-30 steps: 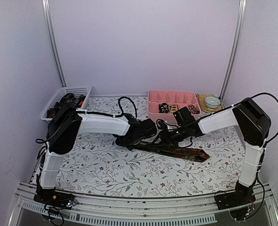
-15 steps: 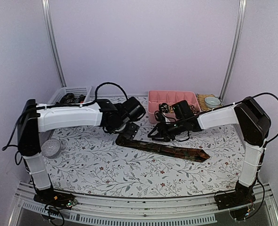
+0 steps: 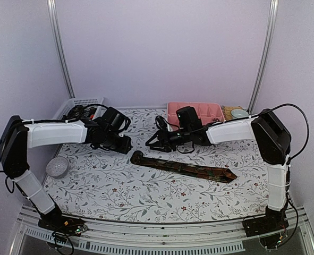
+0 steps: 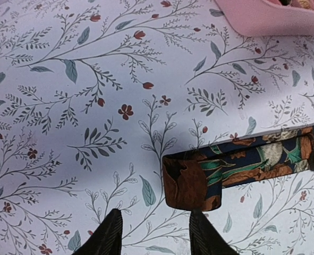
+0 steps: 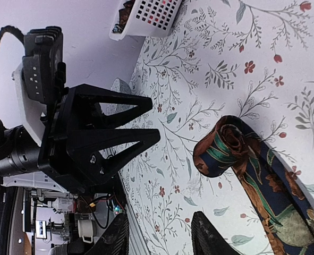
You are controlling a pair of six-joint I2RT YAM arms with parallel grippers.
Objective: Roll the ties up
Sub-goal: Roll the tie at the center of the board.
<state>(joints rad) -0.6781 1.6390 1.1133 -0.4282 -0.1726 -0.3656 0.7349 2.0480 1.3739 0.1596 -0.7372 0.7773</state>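
A dark brown patterned tie [image 3: 186,168] lies flat across the middle of the table. Its left end is rolled into a small coil [image 3: 137,157], and its pointed end is at the right. The coil also shows in the left wrist view [image 4: 191,183] and the right wrist view [image 5: 223,151]. My left gripper [image 3: 125,145] is open and empty, just left of and behind the coil, clear of it [image 4: 154,236]. My right gripper [image 3: 150,142] is open and empty, behind the coil and apart from it [image 5: 159,239]. Nothing holds the tie.
A pink compartment tray [image 3: 199,109] stands at the back right, partly hidden by my right arm. A white mesh basket [image 3: 78,105] with dark ties stands at the back left. A grey round object [image 3: 57,166] lies at the left. A small bowl [image 3: 239,113] sits at the far right.
The left gripper has come away from the tie's rolled end and pulled back. The left arm swung left and the right gripper moved back and left. The coil now lies free on the table.
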